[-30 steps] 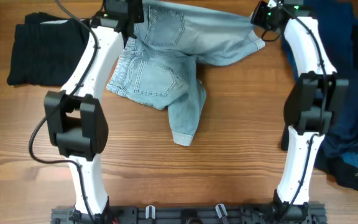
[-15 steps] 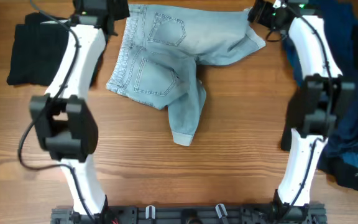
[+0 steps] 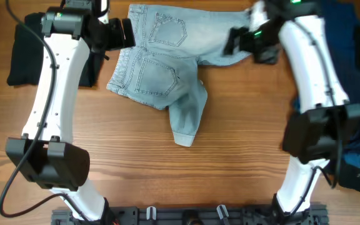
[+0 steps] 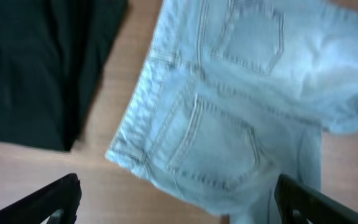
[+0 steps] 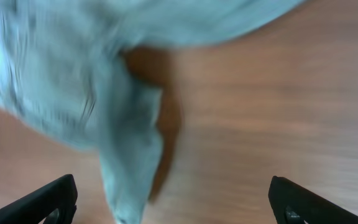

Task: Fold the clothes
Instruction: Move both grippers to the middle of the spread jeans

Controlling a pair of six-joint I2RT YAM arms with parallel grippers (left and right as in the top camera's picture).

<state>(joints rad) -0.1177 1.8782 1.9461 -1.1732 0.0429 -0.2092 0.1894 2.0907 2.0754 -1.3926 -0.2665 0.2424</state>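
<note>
Pale blue denim shorts (image 3: 167, 62) lie back-pockets-up on the wooden table, one leg spread to the right, the other folded toward the front. My left gripper (image 3: 125, 32) hovers open by the waistband's left edge, holding nothing. In the left wrist view the shorts (image 4: 229, 106) lie below the open left gripper (image 4: 176, 199), with a black garment (image 4: 36, 62) to the left. My right gripper (image 3: 235, 40) hangs open above the right leg. The blurred right wrist view has the shorts (image 5: 73, 74) at the left and the right gripper (image 5: 173, 199) open over bare wood.
A folded black garment (image 3: 30, 53) lies at the far left. A dark navy garment (image 3: 358, 94) is heaped along the right side, partly under the right arm. The table's front half (image 3: 186, 175) shows bare wood.
Both grippers opened and let go of the shorts' far edge. The left arm swung out to the left. The right gripper moved left and nearer, over the right leg.
</note>
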